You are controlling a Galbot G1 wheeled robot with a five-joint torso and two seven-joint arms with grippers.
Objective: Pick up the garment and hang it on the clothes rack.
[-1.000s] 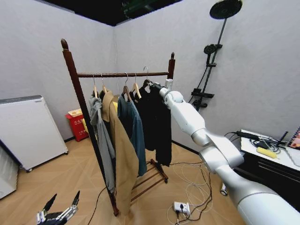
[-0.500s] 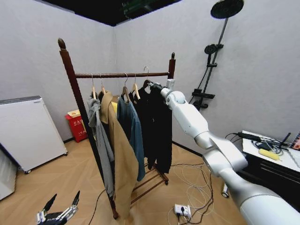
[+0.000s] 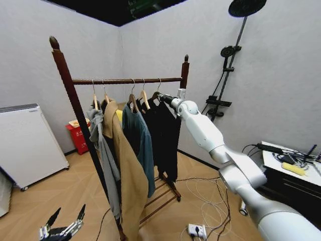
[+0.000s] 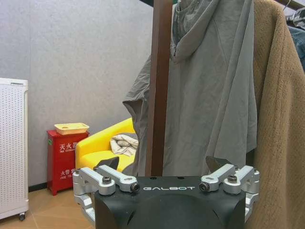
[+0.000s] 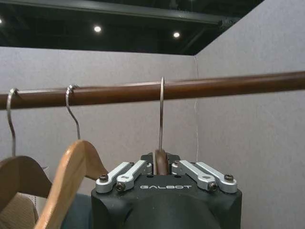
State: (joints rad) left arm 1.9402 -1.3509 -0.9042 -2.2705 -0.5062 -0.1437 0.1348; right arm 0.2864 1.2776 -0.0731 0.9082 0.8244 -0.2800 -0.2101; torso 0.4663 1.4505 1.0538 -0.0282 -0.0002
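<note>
The clothes rack (image 3: 125,81) stands ahead, dark red-brown, with knob-topped posts and one bar (image 5: 214,86). The long black garment (image 3: 166,133) hangs at the bar's far end on a wooden hanger. My right gripper (image 3: 163,96) reaches up to it and is shut on the hanger's neck (image 5: 161,162). The wire hook (image 5: 162,95) rises from there and curves over the bar. Low at my left side, the left gripper (image 3: 62,227) is open and holds nothing; its wrist view shows the fingers (image 4: 107,168) spread before the near post (image 4: 158,86).
A grey hoodie (image 3: 103,150), tan coat (image 3: 131,175) and teal shirt (image 3: 140,145) share the bar. A white cabinet (image 3: 27,143) and red box (image 3: 77,134) stand left. A power strip (image 3: 196,230) and cables lie on the floor; a desk (image 3: 293,173) sits right.
The whole head view has shifted, so the rack looks nearer and further left. Relative to the bar, the black garment's hook sits lower, resting on it. The left gripper has not moved.
</note>
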